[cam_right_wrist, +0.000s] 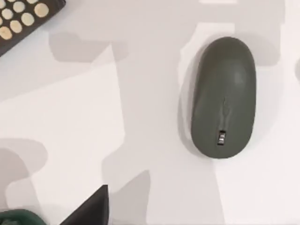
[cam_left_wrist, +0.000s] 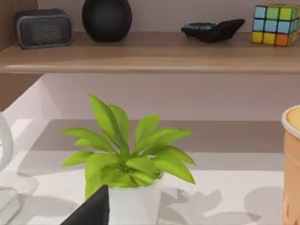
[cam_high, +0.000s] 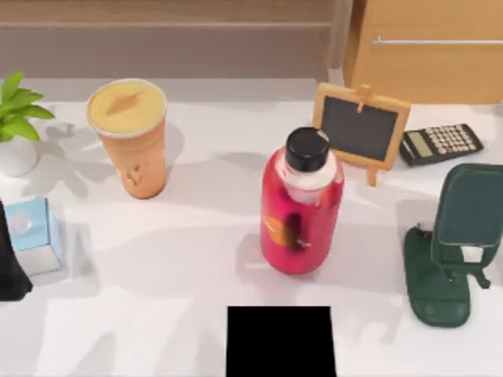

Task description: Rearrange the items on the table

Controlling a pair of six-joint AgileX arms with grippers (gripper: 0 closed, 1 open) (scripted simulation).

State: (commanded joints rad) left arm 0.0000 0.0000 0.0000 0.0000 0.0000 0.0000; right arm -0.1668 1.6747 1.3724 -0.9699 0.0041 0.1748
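The mouse (cam_right_wrist: 223, 97) lies flat on the table (cam_right_wrist: 140, 140), apart from the calculator (cam_right_wrist: 23, 18), and is seen from the right wrist above it. How far either gripper is open cannot be told. In judgement, the right gripper should be centred over the mouse's narrow width before descent; the cup (cam_high: 130, 137) and box (cam_high: 33, 234) stand at the table's left.

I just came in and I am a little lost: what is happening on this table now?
Nothing is being held at this moment. The orange cup stands upright at the table's back left, with the light-blue box at the left edge. The grey mouse lies flat on the white surface, seen from above by the right wrist camera. A red bottle stands in the middle, and a potted plant is near the cup.
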